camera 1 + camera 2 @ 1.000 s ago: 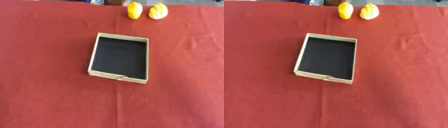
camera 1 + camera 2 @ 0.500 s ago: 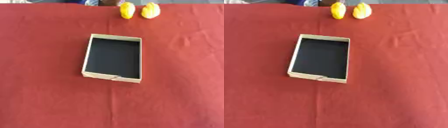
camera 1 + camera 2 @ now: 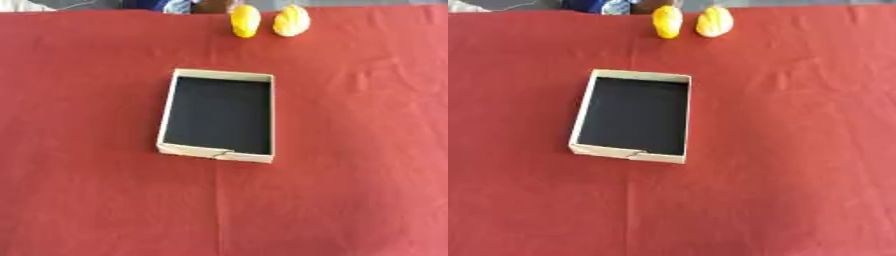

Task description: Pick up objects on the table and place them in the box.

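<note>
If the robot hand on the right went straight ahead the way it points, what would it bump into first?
Can't say: neither robot hand shows in these views, so its direction is unknown. Only the empty box and two yellow objects at the far edge of the red table show.

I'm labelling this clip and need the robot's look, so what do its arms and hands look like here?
Neither arm nor hand shows in either eye view, so their colour, shape and cables cannot be told. In view are only the red tablecloth, an open cardboard box with a black inside, and two yellow objects at the far edge.
</note>
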`<state>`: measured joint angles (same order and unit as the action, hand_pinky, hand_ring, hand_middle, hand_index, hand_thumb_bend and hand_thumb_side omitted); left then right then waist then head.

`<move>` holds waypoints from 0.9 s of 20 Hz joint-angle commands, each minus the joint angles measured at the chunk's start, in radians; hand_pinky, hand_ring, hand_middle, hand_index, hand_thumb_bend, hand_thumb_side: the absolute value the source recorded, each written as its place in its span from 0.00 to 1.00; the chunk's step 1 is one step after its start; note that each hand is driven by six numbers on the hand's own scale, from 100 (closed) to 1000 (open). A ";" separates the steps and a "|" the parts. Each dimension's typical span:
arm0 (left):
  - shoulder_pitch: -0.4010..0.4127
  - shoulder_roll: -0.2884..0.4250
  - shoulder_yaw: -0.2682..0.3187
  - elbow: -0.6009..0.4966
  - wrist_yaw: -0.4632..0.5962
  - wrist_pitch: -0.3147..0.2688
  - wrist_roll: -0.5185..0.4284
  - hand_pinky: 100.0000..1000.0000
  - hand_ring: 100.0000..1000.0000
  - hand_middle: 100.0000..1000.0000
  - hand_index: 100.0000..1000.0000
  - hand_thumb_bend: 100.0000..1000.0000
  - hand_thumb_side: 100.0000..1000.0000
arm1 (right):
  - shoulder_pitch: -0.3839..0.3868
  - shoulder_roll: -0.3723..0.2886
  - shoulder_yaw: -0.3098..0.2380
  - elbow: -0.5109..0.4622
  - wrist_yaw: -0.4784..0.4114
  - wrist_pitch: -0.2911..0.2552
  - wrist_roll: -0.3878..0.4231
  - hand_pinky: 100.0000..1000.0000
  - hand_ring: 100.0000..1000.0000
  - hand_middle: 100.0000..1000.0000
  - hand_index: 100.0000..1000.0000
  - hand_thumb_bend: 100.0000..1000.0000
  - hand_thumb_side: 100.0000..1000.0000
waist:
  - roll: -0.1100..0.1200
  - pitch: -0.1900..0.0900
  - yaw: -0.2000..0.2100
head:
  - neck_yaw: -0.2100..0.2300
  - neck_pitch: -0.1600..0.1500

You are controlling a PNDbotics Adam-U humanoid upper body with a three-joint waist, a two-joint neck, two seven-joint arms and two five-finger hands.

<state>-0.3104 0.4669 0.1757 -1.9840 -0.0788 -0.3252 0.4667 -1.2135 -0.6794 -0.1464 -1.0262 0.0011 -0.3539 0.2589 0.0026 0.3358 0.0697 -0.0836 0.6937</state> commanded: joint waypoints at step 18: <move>-0.075 0.041 -0.027 -0.016 0.029 -0.016 -0.043 0.82 0.82 0.66 0.81 0.00 0.61 | -0.227 0.233 -0.114 0.360 0.668 0.015 -0.099 0.94 1.00 0.92 0.96 0.00 0.68 | -0.051 0.042 0.108 | -0.112 -0.071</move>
<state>-0.3745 0.4757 0.1459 -1.9840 -0.0534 -0.3391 0.4282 -1.4161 -0.4357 -0.2625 -0.6655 0.6255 -0.3308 0.1621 -0.0533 0.4001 0.1761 -0.1877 0.6393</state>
